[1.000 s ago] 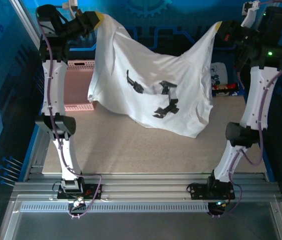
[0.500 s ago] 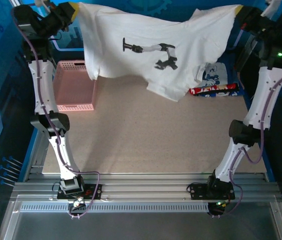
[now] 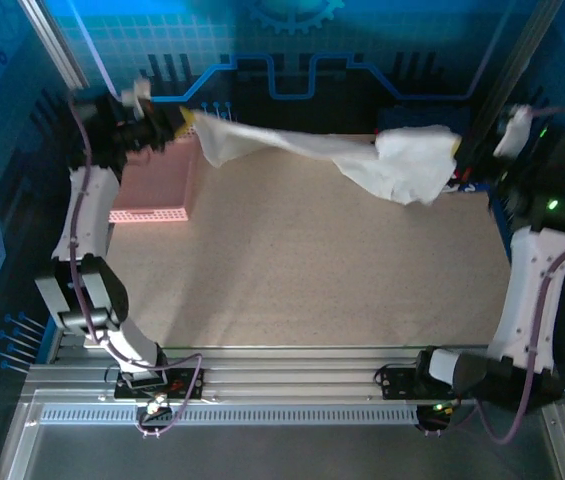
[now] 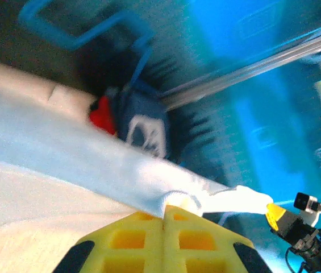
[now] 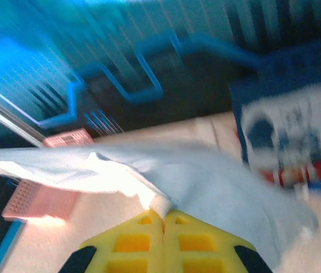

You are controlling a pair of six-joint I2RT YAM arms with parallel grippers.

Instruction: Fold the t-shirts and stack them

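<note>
You will find the white t-shirt (image 3: 382,160) to be soft, matt cloth, creased and bunched toward 2 o'clock. The table top (image 3: 312,280) reads as matt, finely speckled beige board. At 10 o'clock the basket (image 3: 147,214) is pink plastic lattice with a dull sheen. At 6 o'clock the base rails (image 3: 292,362) are bare, ribbed metal. The left gripper (image 4: 163,213) and right gripper (image 5: 163,216) carry smooth, yellow moulded plastic. The navy shirt (image 5: 279,122) is matt printed cloth.
</note>
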